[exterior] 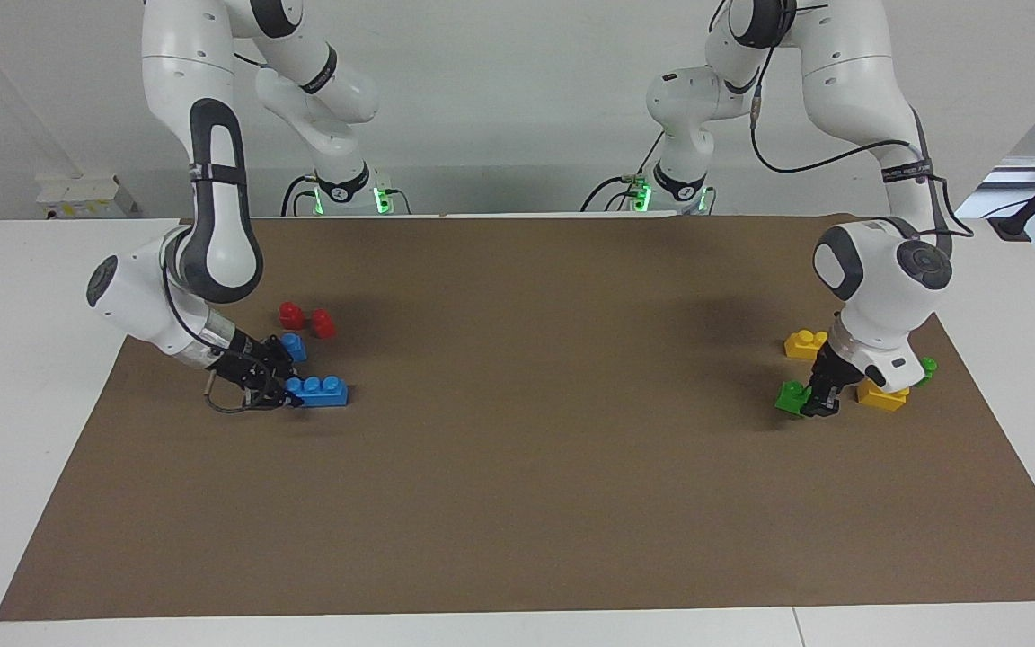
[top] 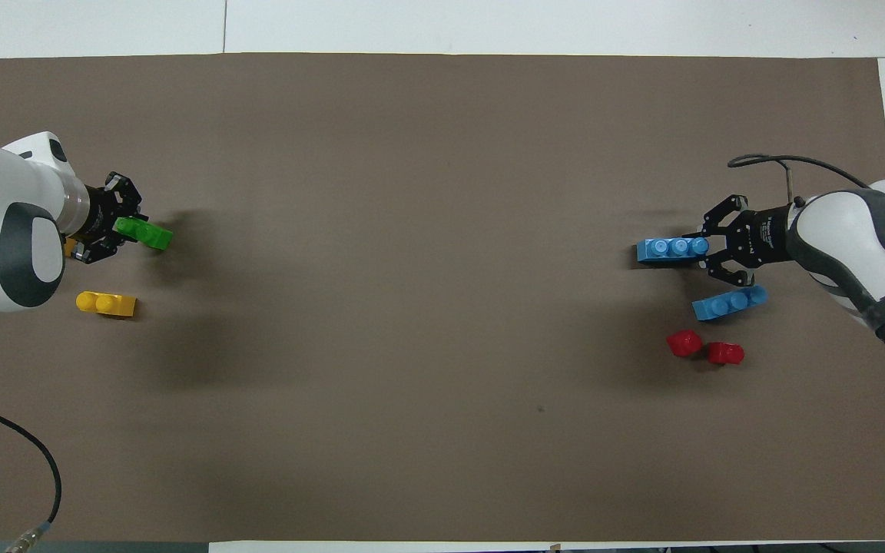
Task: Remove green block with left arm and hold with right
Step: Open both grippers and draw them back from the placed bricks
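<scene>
Fingers (top: pixel 124 201) on the left gripper (exterior: pixel 818 400) are looking closed on just one end of the green block (top: pixel 149 235), down at the left arm's end of the mat (exterior: pixel 517 503). I can't tell if the block is off the mat yet.

What I'm worrying about is that end-only pinch. If I'm lifting from here, most of the block is hanging out past the tips, so it could be twisting or popping free. The wrist is also crowding a yellow brick (exterior: pixel 882 395) and a second green brick (exterior: pixel 928 368) at that same end of the mat, so a sloppy pull could be dragging those along.

The right gripper (exterior: pixel 288 395) is sitting low at the right arm's end of the mat, fingers seemingly clamped on the end of a long blue brick (exterior: pixel 324 390). If it's yanking sideways, that one could be skidding.
</scene>
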You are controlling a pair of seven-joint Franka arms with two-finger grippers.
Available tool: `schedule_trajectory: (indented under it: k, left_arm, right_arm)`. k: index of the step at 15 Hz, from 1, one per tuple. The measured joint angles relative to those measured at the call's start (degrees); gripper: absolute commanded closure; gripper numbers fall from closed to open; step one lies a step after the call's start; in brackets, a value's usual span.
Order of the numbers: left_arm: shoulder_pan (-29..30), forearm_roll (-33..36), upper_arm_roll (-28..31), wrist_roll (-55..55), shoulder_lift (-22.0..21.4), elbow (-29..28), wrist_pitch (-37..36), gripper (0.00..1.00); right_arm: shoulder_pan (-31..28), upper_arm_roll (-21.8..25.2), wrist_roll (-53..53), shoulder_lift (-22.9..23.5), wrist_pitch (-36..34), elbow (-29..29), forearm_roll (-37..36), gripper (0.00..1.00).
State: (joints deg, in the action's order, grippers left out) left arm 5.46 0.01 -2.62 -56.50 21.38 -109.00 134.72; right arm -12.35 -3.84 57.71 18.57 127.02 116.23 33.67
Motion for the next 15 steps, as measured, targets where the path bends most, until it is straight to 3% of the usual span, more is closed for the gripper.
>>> schedule_trajectory:
  k: [1,2,3,9,15]
  left_arm:
    - [0.0,0.0,0.0,0.8,0.3,0.1,0.2,1.0]
    - [0.0,0.0,0.0,2.0,0.3,0.1,0.2,0.73]
    - [0.0,0.0,0.0,3.4,0.3,0.1,0.2,0.01]
    - [0.0,0.0,-0.3,11.1,0.4,0.7,-0.1,0.0]
    - [-1.0,5.5,-0.8,19.2,-2.6,5.3,-8.5,0.0]
  right_arm:
    - [0.0,0.0,-0.8,0.0,0.0,0.0,0.0,0.1]
    - [0.0,0.0,-1.5,0.0,0.0,0.0,0.0,0.03]
    - [0.0,0.0,-1.8,-0.1,0.0,0.0,0.0,0.02]
    - [0.0,-0.1,-1.7,-4.3,-2.3,-2.6,-0.4,0.0]
    - [0.7,-0.4,-4.5,-9.9,-15.7,-12.0,-14.5,0.0]
